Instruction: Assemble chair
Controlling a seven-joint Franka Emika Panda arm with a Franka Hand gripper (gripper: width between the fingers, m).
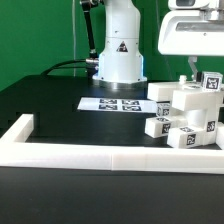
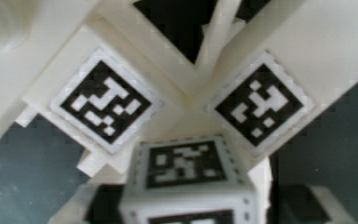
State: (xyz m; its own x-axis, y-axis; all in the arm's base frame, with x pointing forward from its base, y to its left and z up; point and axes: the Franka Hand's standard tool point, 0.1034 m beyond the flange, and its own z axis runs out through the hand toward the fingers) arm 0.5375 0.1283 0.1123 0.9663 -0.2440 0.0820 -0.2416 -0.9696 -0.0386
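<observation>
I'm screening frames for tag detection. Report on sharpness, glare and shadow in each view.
Exterior view: evenly lit and fairly sharp; the white blocky plastic chair parts wash out slightly, their square tags small but legible; the white border rail is bright against the black table. Wrist view: very close and soft-focused, the tagged white part fills the frame, shaded at its edges.

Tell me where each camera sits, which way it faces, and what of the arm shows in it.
Exterior view: off the arm, low at the table's edge, looking over the border rail at the chair parts; arm base and gripper show.
Wrist view: on the wrist, close on a tagged chair part; both fingers show at the bottom edge.
Shared: the tagged white chair parts and the gripper.
</observation>
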